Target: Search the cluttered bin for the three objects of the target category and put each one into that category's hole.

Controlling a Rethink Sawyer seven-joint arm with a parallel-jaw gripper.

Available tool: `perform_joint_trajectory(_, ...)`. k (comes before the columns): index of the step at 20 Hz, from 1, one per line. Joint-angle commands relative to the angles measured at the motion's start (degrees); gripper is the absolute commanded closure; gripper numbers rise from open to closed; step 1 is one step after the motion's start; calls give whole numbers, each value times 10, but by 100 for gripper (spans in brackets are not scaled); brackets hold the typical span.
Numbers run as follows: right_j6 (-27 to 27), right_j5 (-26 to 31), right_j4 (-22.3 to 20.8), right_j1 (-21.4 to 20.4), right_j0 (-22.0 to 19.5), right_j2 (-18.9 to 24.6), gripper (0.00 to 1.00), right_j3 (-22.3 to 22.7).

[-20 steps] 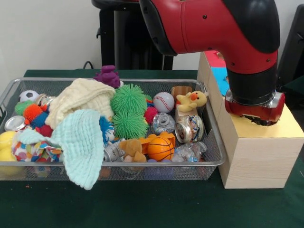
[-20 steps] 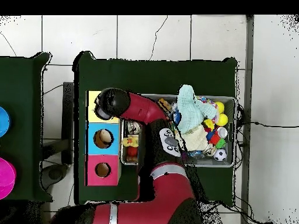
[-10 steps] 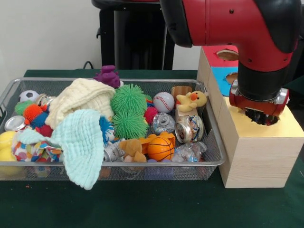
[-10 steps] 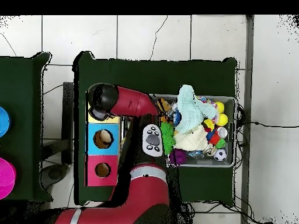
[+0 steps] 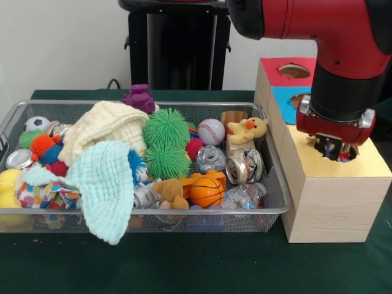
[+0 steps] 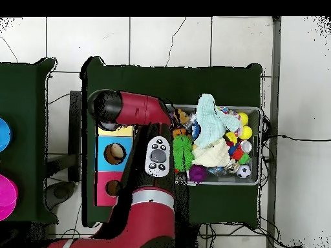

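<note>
The wire mesh bin (image 5: pixel 147 211) is full of toys, cans and cloths; it also shows in the overhead view (image 6: pixel 259 145). One small white cloth with coloured patches (image 5: pixel 40 195) lies at its front left corner, partly under the mint cloth (image 5: pixel 107 184). Another printed cloth shows in my gripper. My gripper (image 5: pixel 335 150) hangs over the round hole (image 5: pixel 346 157) in the yellow top of the wooden box (image 5: pixel 331 208), with its tip at or just inside the hole. The colourful cloth shows in it. In the overhead view the arm's wrist (image 6: pixel 106 106) hides the yellow top.
A cream waffle cloth (image 5: pixel 104 125), green spiky balls (image 5: pixel 166 144), a baseball (image 5: pixel 211 131), a basketball (image 5: pixel 207 191), a plush duck (image 5: pixel 248 130) and cans fill the bin. The blue-topped hole (image 6: pixel 115 154) and red-topped hole (image 6: pixel 111 188) lie behind the yellow one.
The arm's upper links have swung to the right in the front view. The wrist has shifted slightly right and stays over the yellow top's hole. The bin's contents have not moved.
</note>
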Motion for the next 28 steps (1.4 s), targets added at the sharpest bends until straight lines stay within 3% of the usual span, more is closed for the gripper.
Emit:
perform_joint_trajectory(1,80,7,-25,-20,-19,-25,100,-21)
perform_joint_trajectory(6,82,30,-21,-34,-23,-25,100,-16)
perform_joint_trajectory(12,87,16,-21,-41,-19,-26,100,7)
perform_joint_trajectory(13,88,12,-21,-43,-17,-27,0,11)
perform_joint_trajectory(20,120,1,-20,-48,-1,-49,0,21)
perform_joint_trajectory(28,136,87,-35,-44,26,-96,0,-36)
